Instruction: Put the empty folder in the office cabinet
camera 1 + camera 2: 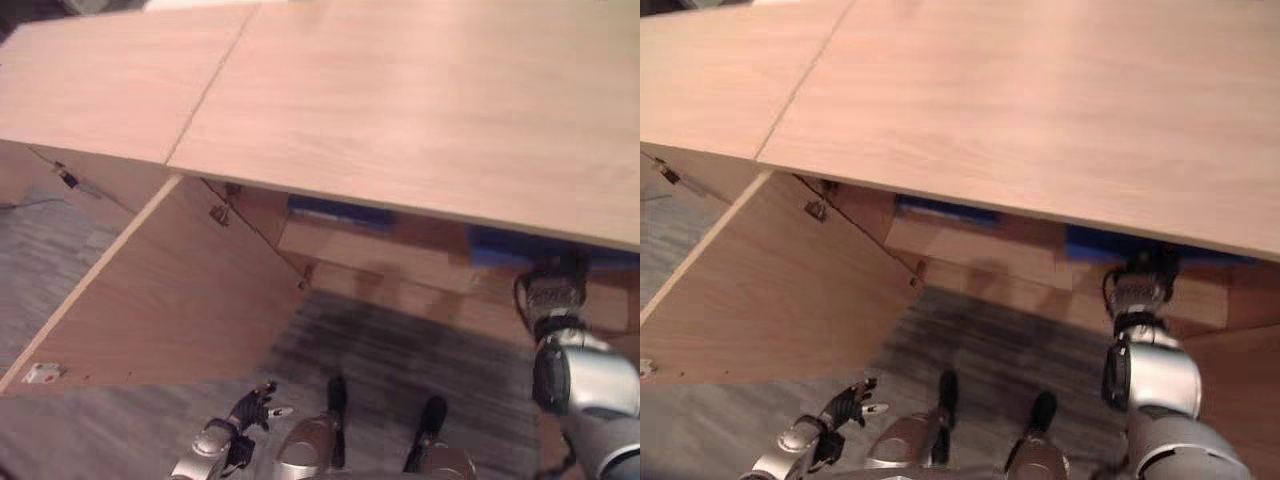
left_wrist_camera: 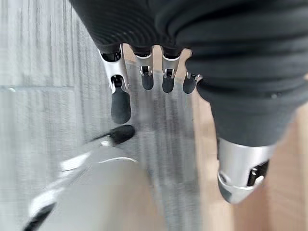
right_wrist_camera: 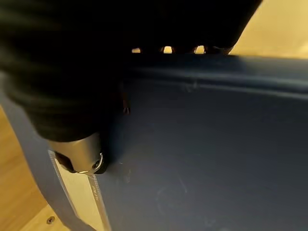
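A dark blue folder (image 3: 202,144) stands inside the wooden cabinet, and a strip of it (image 1: 500,245) shows under the cabinet top. My right hand (image 3: 77,154) is shut on it, thumb on the near face and fingers over its upper edge. My right arm (image 1: 553,295) reaches in under the top, which hides the hand in the eye views. My left hand (image 1: 252,407) hangs low near the floor, open and holding nothing, its fingers (image 2: 144,79) straight.
The broad cabinet top (image 1: 400,100) overhangs the opening. The left cabinet door (image 1: 170,290) stands swung wide open. Another blue item (image 1: 335,212) lies further left on the inner shelf (image 1: 380,255). Grey carpet (image 1: 400,340) lies in front.
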### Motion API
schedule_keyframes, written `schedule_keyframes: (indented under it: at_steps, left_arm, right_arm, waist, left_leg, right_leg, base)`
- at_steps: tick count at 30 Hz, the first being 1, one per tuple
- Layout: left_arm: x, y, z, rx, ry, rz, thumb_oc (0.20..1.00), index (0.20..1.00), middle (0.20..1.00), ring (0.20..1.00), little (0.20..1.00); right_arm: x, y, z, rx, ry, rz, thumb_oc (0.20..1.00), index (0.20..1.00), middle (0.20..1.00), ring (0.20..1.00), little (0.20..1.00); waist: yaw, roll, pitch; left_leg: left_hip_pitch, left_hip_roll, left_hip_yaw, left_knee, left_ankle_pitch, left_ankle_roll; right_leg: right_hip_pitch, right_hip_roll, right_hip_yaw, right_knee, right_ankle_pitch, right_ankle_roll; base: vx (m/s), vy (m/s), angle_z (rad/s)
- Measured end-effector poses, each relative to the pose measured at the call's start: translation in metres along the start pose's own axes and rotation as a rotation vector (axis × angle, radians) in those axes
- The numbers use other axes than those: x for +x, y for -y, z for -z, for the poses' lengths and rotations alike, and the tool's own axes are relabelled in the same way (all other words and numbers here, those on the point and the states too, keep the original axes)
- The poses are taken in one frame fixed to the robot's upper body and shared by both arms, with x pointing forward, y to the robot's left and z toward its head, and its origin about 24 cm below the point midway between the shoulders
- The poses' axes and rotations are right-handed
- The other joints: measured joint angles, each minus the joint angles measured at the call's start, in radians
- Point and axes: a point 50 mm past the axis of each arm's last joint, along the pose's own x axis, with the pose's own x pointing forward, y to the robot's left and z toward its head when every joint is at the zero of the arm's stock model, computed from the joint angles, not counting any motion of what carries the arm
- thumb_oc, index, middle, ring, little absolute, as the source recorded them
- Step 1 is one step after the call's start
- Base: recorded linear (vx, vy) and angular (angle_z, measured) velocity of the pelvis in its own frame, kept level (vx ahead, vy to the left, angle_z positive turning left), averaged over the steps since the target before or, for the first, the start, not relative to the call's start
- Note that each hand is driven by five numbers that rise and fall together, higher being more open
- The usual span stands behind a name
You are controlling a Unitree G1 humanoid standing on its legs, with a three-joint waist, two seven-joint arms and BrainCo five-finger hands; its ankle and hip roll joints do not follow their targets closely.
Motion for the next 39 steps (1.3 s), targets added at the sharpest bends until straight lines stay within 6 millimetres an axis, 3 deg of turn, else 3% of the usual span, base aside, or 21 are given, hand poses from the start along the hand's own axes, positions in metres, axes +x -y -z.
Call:
schedule_keyframes:
  at_steps: [1, 5, 9, 14, 18, 28, 35, 39]
  left_arm:
    - [0.002, 0.002, -0.003, 0.019, 0.008, 0.014, 1.0, 1.0, 1.0, 1.0, 1.0]
    - [0.001, -0.002, -0.005, 0.071, 0.008, 0.023, 1.0, 1.0, 1.0, 1.0, 1.0]
    - [-0.003, -0.014, -0.004, 0.09, 0.003, -0.003, 1.0, 1.0, 1.0, 1.0, 1.0]
    - [-0.006, -0.028, -0.007, 0.12, 0.005, -0.033, 1.0, 1.0, 1.0, 1.0, 1.0]
    - [-0.009, -0.038, -0.018, 0.177, 0.035, -0.028, 1.0, 1.0, 1.0, 1.0, 1.0]
    - [-0.007, -0.037, -0.034, 0.115, 0.113, -0.033, 1.0, 1.0, 1.0, 1.0, 1.0]
    - [-0.008, -0.036, -0.035, 0.106, 0.131, -0.044, 1.0, 1.0, 1.0, 1.0, 1.0]
    - [-0.01, -0.035, -0.029, 0.099, 0.116, -0.049, 1.0, 1.0, 1.0, 1.0, 1.0]
  right_arm:
    - [-0.001, -0.019, -0.006, 0.023, 0.016, -0.04, 0.2, 0.2, 0.2, 0.2, 0.2]
    - [-0.006, -0.056, -0.015, 0.119, 0.034, -0.089, 0.2, 0.2, 0.2, 0.2, 0.2]
    - [-0.006, -0.057, -0.021, 0.154, 0.047, -0.059, 0.2, 0.2, 0.2, 0.2, 0.2]
    - [-0.013, -0.09, -0.033, 0.18, 0.086, -0.122, 0.2, 0.2, 0.2, 0.2, 0.2]
    - [-0.014, -0.097, -0.045, 0.17, 0.118, -0.128, 0.2, 0.2, 0.2, 0.2, 0.2]
    - [-0.019, -0.113, -0.051, 0.117, 0.144, -0.182, 0.2, 0.2, 0.2, 0.2, 0.2]
    - [-0.024, -0.125, -0.051, 0.13, 0.133, -0.204, 0.2, 0.2, 0.2, 0.2, 0.2]
    - [-0.024, -0.123, -0.046, 0.125, 0.122, -0.173, 0.2, 0.2, 0.2, 0.2, 0.2]
  waist:
    - [0.004, 0.011, 0.016]
    - [0.035, 0.017, 0.044]
    - [0.038, 0.002, 0.056]
    - [0.036, -0.004, 0.064]
    - [0.034, -0.008, 0.073]
    - [0.024, -0.005, 0.075]
    - [0.011, -0.007, 0.071]
    - [0.011, -0.006, 0.025]
  left_leg:
    - [-0.013, 0.0, 0.003, 0.006, 0.0, 0.0]
    - [-0.089, -0.002, 0.005, 0.048, 0.0, 0.0]
    - [-0.145, -0.012, -0.003, 0.063, -0.002, 0.003]
    - [-0.281, -0.049, -0.015, 0.146, -0.026, 0.026]
    - [-0.39, -0.067, -0.027, 0.291, -0.079, 0.026]
    - [-0.668, -0.06, -0.028, 0.642, -0.198, 0.023]
    - [-0.72, -0.059, -0.03, 0.677, -0.198, 0.017]
    - [-0.736, -0.058, -0.03, 0.671, -0.193, 0.01]
  right_leg:
    - [-0.012, 0.001, 0.004, 0.001, 0.009, -0.004]
    - [-0.11, -0.017, 0.016, 0.089, -0.026, -0.005]
    - [-0.212, -0.047, 0.016, 0.225, -0.089, -0.007]
    - [-0.413, -0.124, 0.048, 0.463, -0.193, -0.009]
    - [-0.518, -0.167, 0.078, 0.622, -0.257, -0.022]
    - [-0.783, -0.207, 0.16, 0.925, -0.36, -0.055]
    - [-0.848, -0.206, 0.182, 0.979, -0.381, -0.06]
    - [-0.873, -0.205, 0.184, 0.988, -0.381, -0.06]
  base:
    - [-0.05, 0.014, -0.08]
    - [0.01, -0.016, -0.05]
    - [0.02, -0.023, 0.11]
    - [0.04, -0.026, 0.14]
    - [0.07, -0.016, 0.16]
    - [0.01, -0.007, 0.02]
    - [0.0, 0.0, 0.0]
    - [0.0, 0.0, 0.0]
